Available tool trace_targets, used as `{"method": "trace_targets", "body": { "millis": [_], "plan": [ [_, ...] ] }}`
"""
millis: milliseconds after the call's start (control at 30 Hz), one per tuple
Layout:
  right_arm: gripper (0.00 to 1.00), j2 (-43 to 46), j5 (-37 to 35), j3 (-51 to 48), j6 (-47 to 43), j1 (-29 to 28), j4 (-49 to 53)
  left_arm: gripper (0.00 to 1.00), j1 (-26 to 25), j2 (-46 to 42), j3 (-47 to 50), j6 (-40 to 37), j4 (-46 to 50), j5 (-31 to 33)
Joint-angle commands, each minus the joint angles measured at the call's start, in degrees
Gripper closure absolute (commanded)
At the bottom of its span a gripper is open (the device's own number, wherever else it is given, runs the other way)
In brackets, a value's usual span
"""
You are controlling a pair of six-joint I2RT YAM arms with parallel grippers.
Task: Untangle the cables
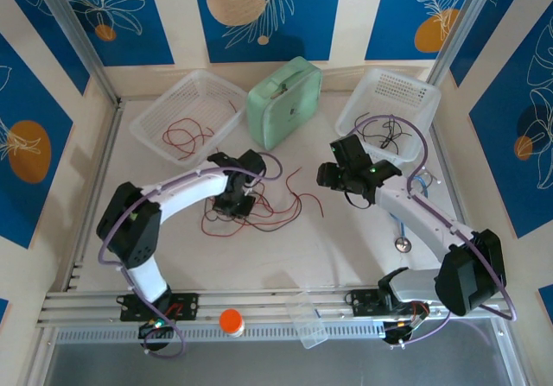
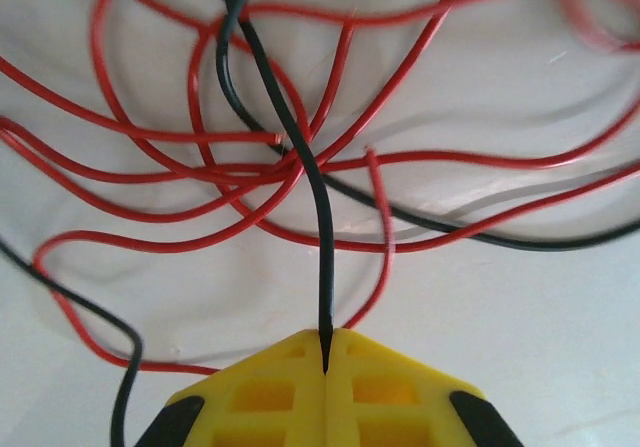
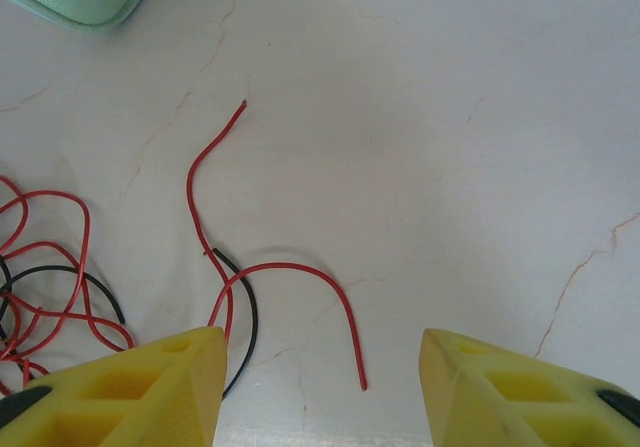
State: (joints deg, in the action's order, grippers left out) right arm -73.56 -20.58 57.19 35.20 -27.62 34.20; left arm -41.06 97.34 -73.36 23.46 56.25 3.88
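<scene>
Two arms are leaning over our white table (image 1: 346,248). On the left, we are holding our left arm (image 1: 186,192) in a curve toward the middle. We are pointing the left gripper (image 1: 235,198) down into the pile of cables (image 1: 268,213). Its yellow fingers (image 2: 300,367) are pressing tight together and pinching one black cable (image 2: 318,217) between them. That black cable is going up from the tips and crossing loops of red cables (image 2: 150,182) that are lying on the table. On the right, we are holding our right arm (image 1: 423,213) out toward the middle too. The right gripper (image 3: 320,357) is hanging well above the table with its jaws partly open, and it is holding nothing. A loose red end (image 3: 290,265) and a short black piece (image 3: 250,307) are lying on the table just in front of it.
</scene>
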Motion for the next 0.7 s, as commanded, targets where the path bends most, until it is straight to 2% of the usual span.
{"method": "trace_targets", "body": {
  "millis": [0,167,333,433,667],
  "plan": [
    [0.46,2.6,3.4,-1.4,0.4,-0.1,0.5,1.0,-0.6,-7.2,-8.4,-0.6,3.8,-1.5],
    [0.44,7.7,13.3,-5.9,-3.3,-0.7,-7.2,1.0,-0.9,-11.1,-22.6,-2.1,8.8,-5.6],
    [0.4,13.2,21.4,-10.2,-7.6,-1.5,-15.3,1.0,-1.0,-11.6,-31.9,-2.7,9.8,-10.4],
    [0.39,15.2,22.8,-10.2,-11.1,-3.9,-16.9,1.0,-1.1,-11.5,-35.5,-2.5,9.2,-12.7],
    [0.37,17.2,20.9,-9.3,-16.9,-13.7,-22.5,1.0,-1.7,-10.3,-41.6,-1.1,6.7,-16.1]
  ]
}}
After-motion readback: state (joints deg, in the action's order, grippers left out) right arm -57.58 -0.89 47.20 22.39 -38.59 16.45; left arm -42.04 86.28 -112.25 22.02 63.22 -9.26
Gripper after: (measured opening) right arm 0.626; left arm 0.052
